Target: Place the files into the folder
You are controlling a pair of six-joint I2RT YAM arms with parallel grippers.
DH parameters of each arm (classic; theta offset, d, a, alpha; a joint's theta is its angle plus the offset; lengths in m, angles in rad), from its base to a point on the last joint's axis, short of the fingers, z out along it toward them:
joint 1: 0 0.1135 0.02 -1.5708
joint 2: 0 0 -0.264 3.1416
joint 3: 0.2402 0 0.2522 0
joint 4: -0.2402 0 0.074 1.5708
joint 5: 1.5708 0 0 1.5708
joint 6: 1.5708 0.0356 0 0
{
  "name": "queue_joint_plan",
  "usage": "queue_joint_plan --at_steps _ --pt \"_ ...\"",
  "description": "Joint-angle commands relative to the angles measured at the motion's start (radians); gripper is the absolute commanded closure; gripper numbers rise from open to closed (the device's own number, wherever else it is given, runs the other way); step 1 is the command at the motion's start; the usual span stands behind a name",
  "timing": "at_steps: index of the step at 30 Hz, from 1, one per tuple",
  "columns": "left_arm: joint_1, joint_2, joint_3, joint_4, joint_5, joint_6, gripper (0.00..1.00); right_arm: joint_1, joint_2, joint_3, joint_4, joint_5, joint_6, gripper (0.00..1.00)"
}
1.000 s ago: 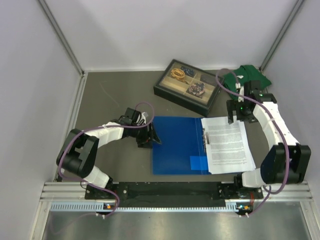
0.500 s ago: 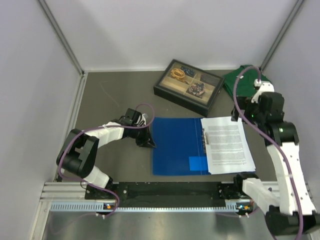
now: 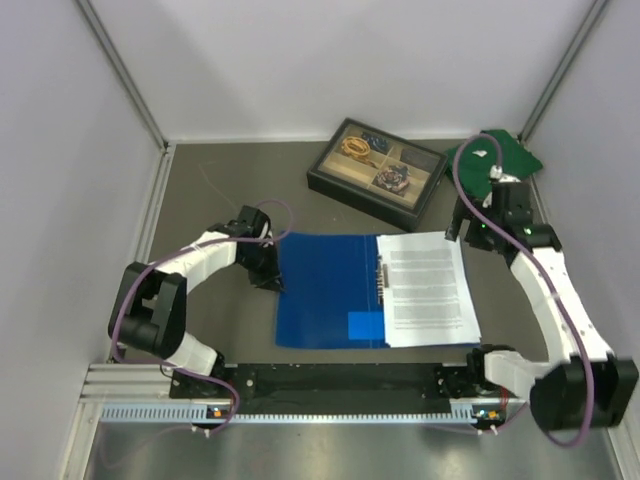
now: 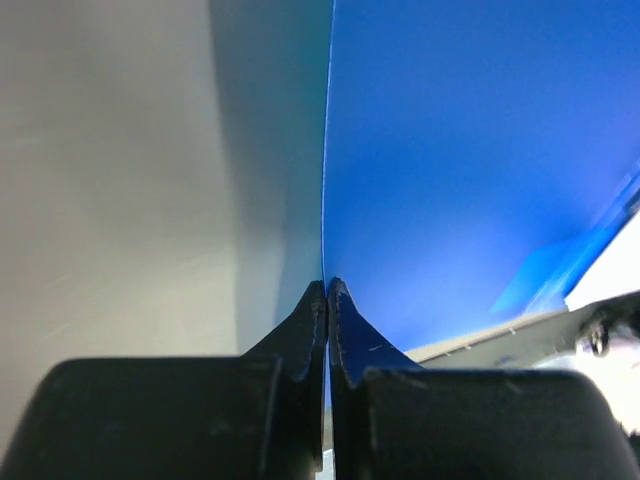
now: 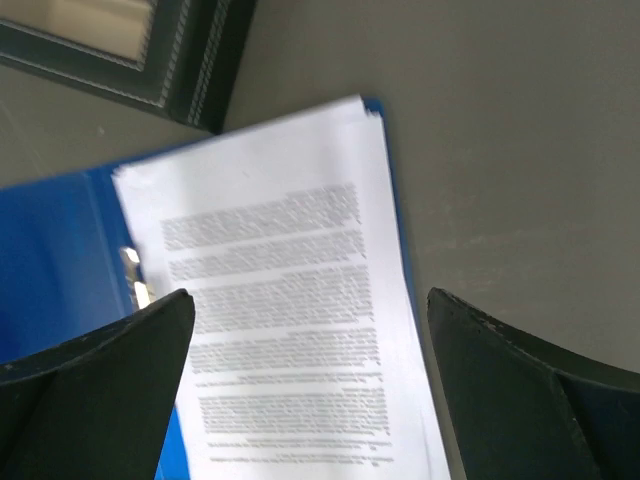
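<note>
Between the left fingers (image 4: pixel 322 300), pinched shut, sits the folder (image 3: pixel 320 290) cover's left edge. Below the wide-open right fingers (image 3: pixel 468 232), the files (image 3: pixel 428 288) lie on its right half. Next, likely: slide the open folder further left.

Top external: far above folder (image 3: pixel 320 290), facing down. Left wrist: edge-on, very near folder's left edge. Right wrist: above folder's right half. All share folder.
</note>
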Motion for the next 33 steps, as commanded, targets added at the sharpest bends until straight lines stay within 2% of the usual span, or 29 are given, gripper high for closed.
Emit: queue_joint_plan --at_steps 1,9,10,11,14,15,18,22,24,25,29,33 --pt "0.059 -0.028 0.078 -0.183 -0.241 0.034 1.00 0.006 0.133 0.039 -0.015 -0.124 0.035 0.01" --pt "0.128 0.000 0.164 -0.299 -0.360 0.095 0.98 0.007 0.305 0.004 0.106 -0.179 0.055 0.01" --pt "0.128 -0.011 0.172 -0.306 -0.359 0.098 0.93 0.009 0.343 0.008 0.111 -0.185 0.057 0.01" --pt "0.128 -0.018 0.186 -0.307 -0.347 0.100 0.80 0.007 0.361 0.011 0.130 -0.196 0.057 0.01" --pt "0.128 -0.055 0.215 -0.318 -0.284 0.109 0.65 0.007 0.416 0.012 0.169 -0.262 0.055 0.01" --pt "0.128 -0.068 0.224 -0.319 -0.260 0.113 0.56 0.007 0.432 0.021 0.178 -0.286 0.052 0.01" --pt "0.128 -0.133 0.267 -0.338 -0.237 0.115 0.45 0.021 0.496 0.059 0.157 -0.250 0.044 0.01" --pt "0.127 -0.235 0.341 -0.341 -0.160 0.115 0.39 0.041 0.501 0.053 0.103 -0.116 0.095 0.01" --pt "0.125 -0.297 0.358 -0.294 -0.113 0.103 0.36 0.040 0.480 0.019 0.121 -0.108 0.100 0.01" --pt "0.124 -0.313 0.356 -0.266 -0.045 0.094 0.35 0.041 0.481 0.018 0.141 -0.118 0.095 0.01" --pt "0.080 -0.335 0.303 -0.145 0.128 0.014 0.35 0.041 0.547 0.059 0.158 -0.150 0.084 0.01" --pt "0.006 -0.338 0.221 -0.025 0.175 -0.070 0.34 0.040 0.612 0.119 0.088 -0.115 0.127 0.01"
